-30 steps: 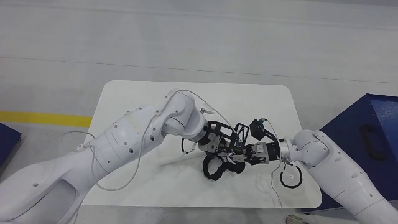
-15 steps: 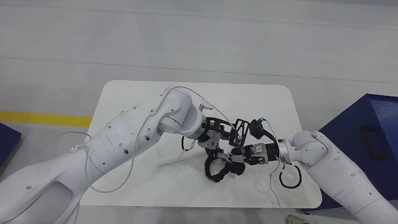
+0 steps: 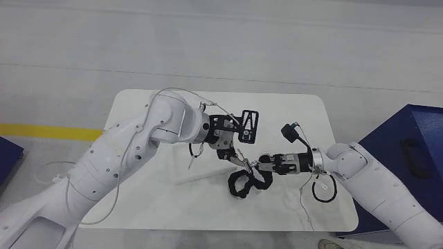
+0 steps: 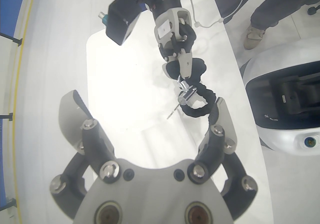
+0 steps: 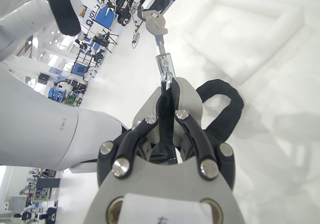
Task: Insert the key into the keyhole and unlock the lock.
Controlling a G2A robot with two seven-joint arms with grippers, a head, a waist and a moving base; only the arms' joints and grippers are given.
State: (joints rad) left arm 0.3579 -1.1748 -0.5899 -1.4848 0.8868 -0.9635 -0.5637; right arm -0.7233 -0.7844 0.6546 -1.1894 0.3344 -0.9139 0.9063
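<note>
A black cable lock (image 3: 242, 183) hangs looped above the white table (image 3: 138, 111). My right gripper (image 3: 265, 163) is shut on the cable just behind its silver lock cylinder (image 5: 165, 62) and holds the lock off the table. The key (image 5: 155, 25) is in the keyhole, its flat head sticking out past the cylinder. My left gripper (image 4: 147, 110) is open and empty, a short way from the key (image 4: 173, 112). One left finger (image 4: 222, 115) stands close to the cable's loop (image 4: 200, 107). In the top view my left gripper (image 3: 233, 153) is just left of the lock.
White foam padding with a shallow rectangular recess (image 5: 250, 35) covers the table beside the lock. A dark blue cabinet (image 3: 415, 145) stands off the table's right edge. Bare table surface stretches to the left and back.
My left gripper has let go at the lock, opened and drawn back to the left and upward. The key stays in the cylinder. The right gripper has shifted slightly up and to the back with the lock.
</note>
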